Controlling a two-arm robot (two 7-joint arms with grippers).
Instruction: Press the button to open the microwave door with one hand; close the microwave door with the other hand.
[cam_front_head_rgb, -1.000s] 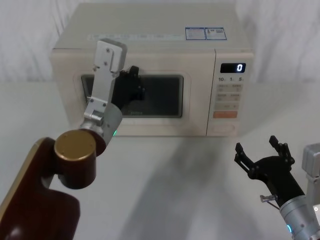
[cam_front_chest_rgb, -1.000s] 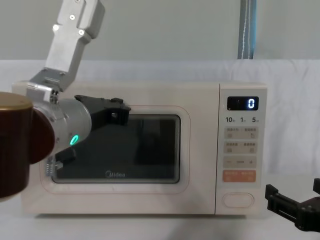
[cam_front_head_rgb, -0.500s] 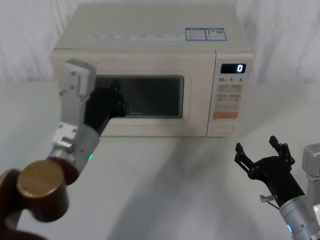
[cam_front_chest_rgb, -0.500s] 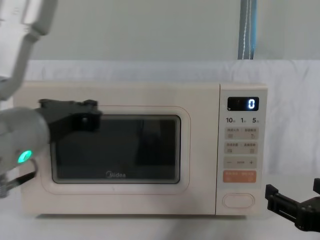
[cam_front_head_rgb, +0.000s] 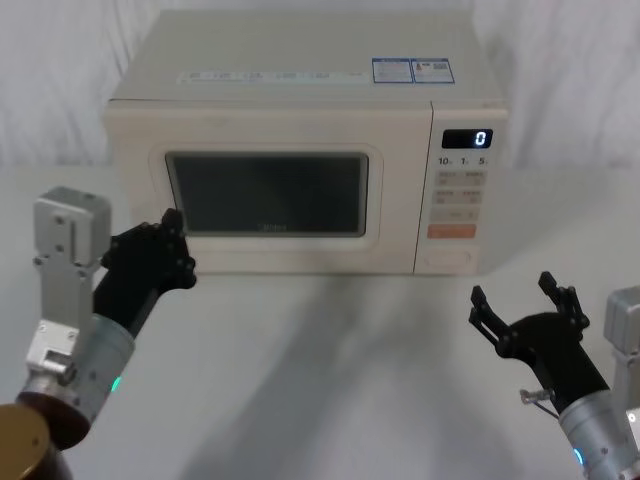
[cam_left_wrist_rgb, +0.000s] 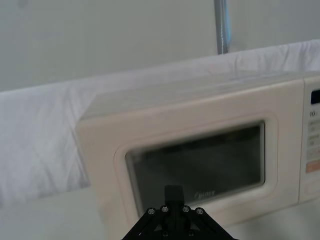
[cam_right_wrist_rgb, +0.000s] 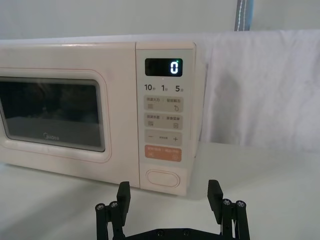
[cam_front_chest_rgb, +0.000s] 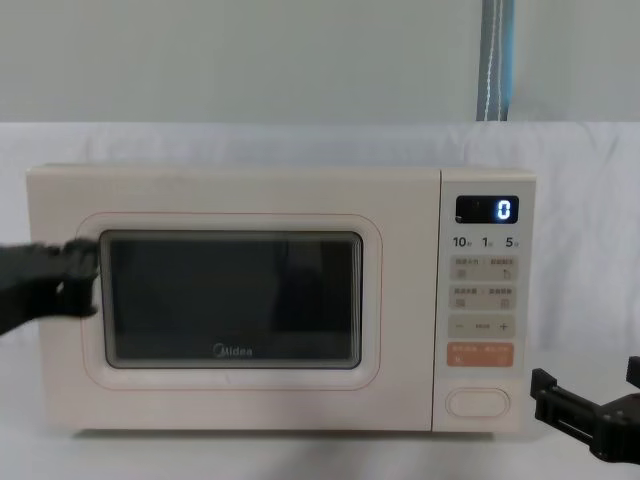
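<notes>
The microwave (cam_front_head_rgb: 300, 150) is a smooth cream box with softly rounded corners, sitting broadside on a white cloth-covered table (cam_front_head_rgb: 350, 380), its long side running left to right and its front facing the robot. The microwave door (cam_front_chest_rgb: 232, 300) takes up most of that front: a cream panel with a raised, rounded frame around a dark glossy window, a small logo under the glass. It sits flush with the body, shut. To its right runs a narrow keypad strip with a lit display (cam_right_wrist_rgb: 164, 66) reading 0. At the bottom of that strip is the button (cam_right_wrist_rgb: 161, 178), a wide oval cream key with a raised rim, lying crosswise just under an orange rectangular key (cam_right_wrist_rgb: 162, 153).

The left gripper (cam_front_head_rgb: 165, 245) hangs in front of the door's left edge, off the cream frame, black prongs pointed toward it on a silver-grey wrist; I cannot tell how far its fingers are parted, and it holds nothing I can see. The right gripper (cam_front_head_rgb: 524, 300) hovers low over the table, in front of and right of the keypad, prongs spread wide and empty, aimed toward the button.
</notes>
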